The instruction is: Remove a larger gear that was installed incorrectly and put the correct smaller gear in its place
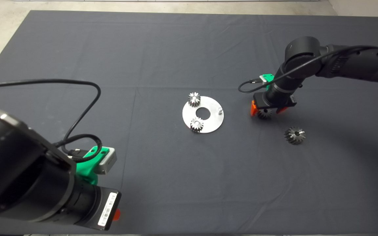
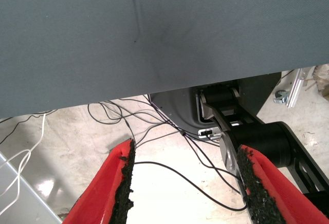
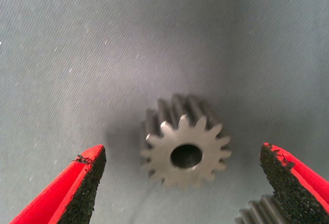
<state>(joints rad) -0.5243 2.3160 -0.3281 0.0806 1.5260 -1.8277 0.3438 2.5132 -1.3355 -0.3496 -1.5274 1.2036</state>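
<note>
The right gripper (image 1: 265,111), spread wide, hangs right over the smaller gear (image 3: 185,141), which lies flat on the desk between its fingers, right of the plate (image 1: 203,114), the larger gear (image 1: 294,135) near; the left gripper (image 2: 185,183) waits released, farther off.

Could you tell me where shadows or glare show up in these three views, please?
Head view: the metal disc glares bright; the right arm casts a soft shadow by the larger gear. Right wrist view: the smaller gear throws a dim shadow. Left wrist view: glare on the floor.
</note>
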